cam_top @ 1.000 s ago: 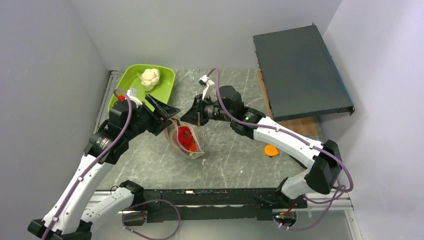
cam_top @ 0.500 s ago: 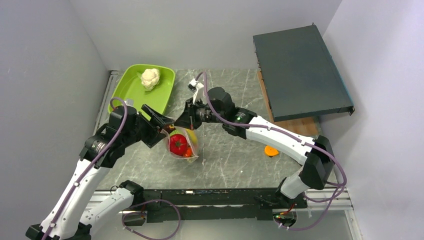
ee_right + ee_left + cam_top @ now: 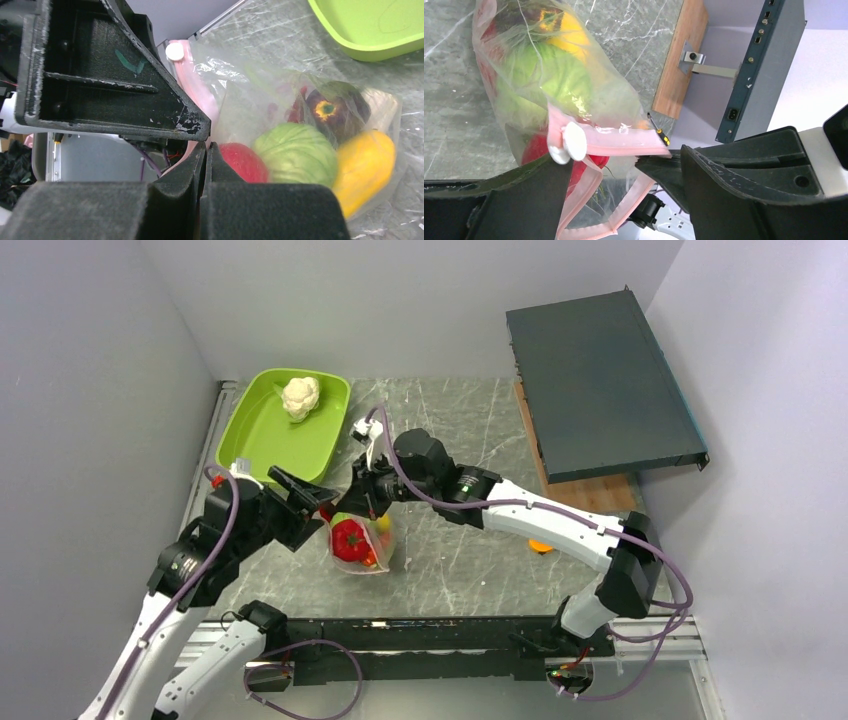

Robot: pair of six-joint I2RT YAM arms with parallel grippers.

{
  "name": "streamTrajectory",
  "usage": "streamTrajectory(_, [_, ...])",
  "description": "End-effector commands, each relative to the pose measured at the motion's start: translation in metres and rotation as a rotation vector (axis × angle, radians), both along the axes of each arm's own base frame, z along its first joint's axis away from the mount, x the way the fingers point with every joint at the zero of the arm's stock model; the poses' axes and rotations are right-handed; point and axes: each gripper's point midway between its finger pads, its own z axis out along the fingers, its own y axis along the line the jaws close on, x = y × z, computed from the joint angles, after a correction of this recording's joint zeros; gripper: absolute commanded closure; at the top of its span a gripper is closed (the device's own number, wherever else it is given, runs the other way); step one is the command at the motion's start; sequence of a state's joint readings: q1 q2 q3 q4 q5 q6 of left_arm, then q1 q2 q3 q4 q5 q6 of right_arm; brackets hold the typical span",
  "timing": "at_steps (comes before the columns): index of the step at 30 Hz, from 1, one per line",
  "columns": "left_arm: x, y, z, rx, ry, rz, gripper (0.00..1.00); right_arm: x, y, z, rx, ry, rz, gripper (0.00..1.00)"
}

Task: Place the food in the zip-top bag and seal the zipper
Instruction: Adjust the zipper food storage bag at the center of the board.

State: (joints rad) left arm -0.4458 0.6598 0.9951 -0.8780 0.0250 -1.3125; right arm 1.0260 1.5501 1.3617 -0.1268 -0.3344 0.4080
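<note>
the right gripper (image 3: 205, 147) is pressing its fingers together on the zipper (image 3: 619, 147), just beside one finger of the left gripper (image 3: 624, 159), whose fingers are standing spread with the pink strip crossing the gap; the zip-top bag (image 3: 574, 75) is hanging mouth-up between them, its long axis running down toward the table (image 3: 470, 430); the top view is showing mainly a red piece (image 3: 348, 540), while the right wrist is revealing green, yellow and dark purple food (image 3: 295, 155); both wrist views are showing the white slider (image 3: 569, 142) clearly.

zip-top bag (image 3: 589, 100): clr crinkly glossy plastic | tray (image 3: 262, 440): smooth glossy plastic | tabletop (image 3: 470, 430): smooth, marble-look
</note>
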Motion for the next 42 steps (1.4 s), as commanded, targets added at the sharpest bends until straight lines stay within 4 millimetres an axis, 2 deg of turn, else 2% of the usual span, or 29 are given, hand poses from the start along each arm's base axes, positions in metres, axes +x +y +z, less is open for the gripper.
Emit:
streamTrajectory(1, [0.002, 0.002, 0.004, -0.105, -0.026, 0.071, 0.2, -0.002, 0.007, 0.025, 0.062, -0.064, 0.025, 1.0])
streamTrajectory(6, [0.003, 0.002, -0.001, -0.108, -0.006, 0.08, 0.28, -0.001, 0.004, 0.027, 0.058, -0.101, 0.026, 1.0])
streamTrajectory(13, [0.004, 0.001, -0.003, -0.092, -0.012, 0.069, 0.38, -0.012, 0.003, 0.013, -0.026, -0.211, 0.178, 1.0])
streamTrajectory(21, [0.009, -0.003, -0.008, -0.089, -0.056, 0.045, 0.64, -0.018, 0.006, 0.009, -0.053, -0.261, 0.275, 1.0])
streamTrajectory(27, [0.008, -0.001, -0.01, -0.07, -0.061, 0.045, 0.78, -0.021, 0.007, 0.007, -0.071, -0.275, 0.319, 1.0])
streamTrajectory(29, [0.008, 0.0, -0.011, -0.062, -0.061, 0.041, 0.78, -0.022, 0.007, 0.011, -0.057, -0.283, 0.32, 1.0])
streamTrajectory(30, [0.008, 0.0, -0.013, -0.054, -0.059, 0.038, 0.74, -0.024, 0.007, 0.014, -0.048, -0.283, 0.328, 1.0])
streamTrajectory(32, [0.009, 0.0, -0.018, -0.041, -0.04, 0.038, 0.61, -0.03, 0.007, 0.017, -0.034, -0.283, 0.353, 1.0])
streamTrajectory(35, [0.013, -0.002, -0.023, -0.023, -0.036, 0.028, 0.54, -0.033, 0.008, 0.016, -0.035, -0.271, 0.374, 1.0])
streamTrajectory(39, [0.019, -0.008, -0.02, -0.016, -0.066, -0.003, 0.54, -0.033, 0.007, 0.013, -0.052, -0.283, 0.39, 1.0])
streamTrajectory(42, [0.021, -0.012, -0.019, -0.021, -0.082, -0.02, 0.62, -0.036, 0.007, 0.014, -0.056, -0.285, 0.413, 1.0])
